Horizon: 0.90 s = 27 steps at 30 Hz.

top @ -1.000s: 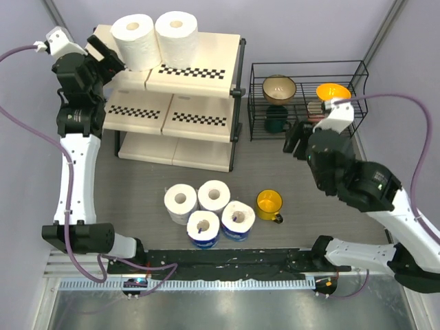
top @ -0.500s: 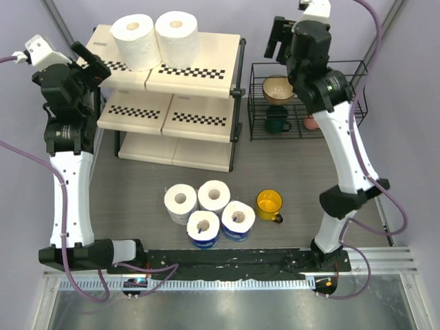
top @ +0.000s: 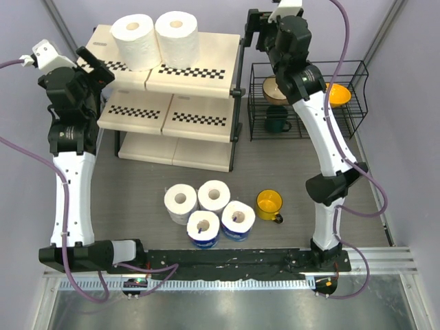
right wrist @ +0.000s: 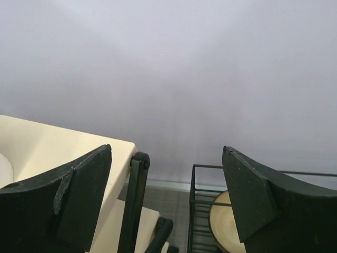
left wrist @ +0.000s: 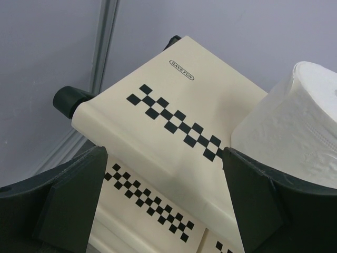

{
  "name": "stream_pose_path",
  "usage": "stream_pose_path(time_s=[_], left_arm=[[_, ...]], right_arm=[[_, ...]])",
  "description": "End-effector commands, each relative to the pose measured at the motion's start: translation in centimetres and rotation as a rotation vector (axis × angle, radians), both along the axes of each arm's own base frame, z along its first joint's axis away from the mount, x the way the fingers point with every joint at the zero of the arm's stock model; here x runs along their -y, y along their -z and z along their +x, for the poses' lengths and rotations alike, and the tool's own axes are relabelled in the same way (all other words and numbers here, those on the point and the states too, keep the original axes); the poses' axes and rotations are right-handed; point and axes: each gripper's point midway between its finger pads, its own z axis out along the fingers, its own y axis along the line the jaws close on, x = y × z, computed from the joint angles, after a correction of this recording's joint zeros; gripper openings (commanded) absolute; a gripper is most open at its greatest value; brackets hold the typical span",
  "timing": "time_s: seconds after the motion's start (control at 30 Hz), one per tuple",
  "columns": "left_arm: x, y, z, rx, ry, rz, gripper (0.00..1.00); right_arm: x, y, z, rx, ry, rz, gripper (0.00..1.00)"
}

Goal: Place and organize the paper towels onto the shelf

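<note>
Top board of the shelf point(top: 206, 74): two bare white rolls point(top: 134, 41) stand upright, side by side and touching, hollow cores up, fat and quilted. On the table point(top: 137, 185) near the arm bases, four rolls point(top: 214, 197) huddle together; the front pair point(top: 203, 229) wears blue printed wrappers. Fingers of the left claw point(top: 96, 64) are spread wide, empty, just beside the top board's left end. The right claw point(top: 256, 31) is also spread and empty, at the shelf's right rear corner.

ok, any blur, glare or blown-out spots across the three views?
Top external: sharp and evenly lit, only a mild sheen on the metal strip at the near edge. Left wrist: shelf and its checkers crisp, paper towel roll bright but its texture reads; jaws dark and soft. Right wrist: mostly featureless wall, low contrast, jaws near-black.
</note>
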Motion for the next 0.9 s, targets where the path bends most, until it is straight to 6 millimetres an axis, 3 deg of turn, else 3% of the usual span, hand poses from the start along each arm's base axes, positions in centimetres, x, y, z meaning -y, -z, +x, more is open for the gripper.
stream_pose_path(time_s=[0.0, 0.27, 0.87], left_arm=[[0.2, -2.1, 0.0, 0.084, 0.023, 0.011, 0.96], [0.5, -2.1, 0.8, 0.087, 0.043, 0.03, 0.96], [1.6, -2.4, 1.9, 0.101, 0.109, 0.033, 0.96]], right_arm=[[-2.0, -1.8, 1.1, 0.111, -0.078, -0.014, 0.93], [-5.3, -0.1, 3.1, 0.142, -0.206, -0.044, 0.93], [-10.2, 0.4, 3.1, 0.157, -0.439, 0.107, 0.95]])
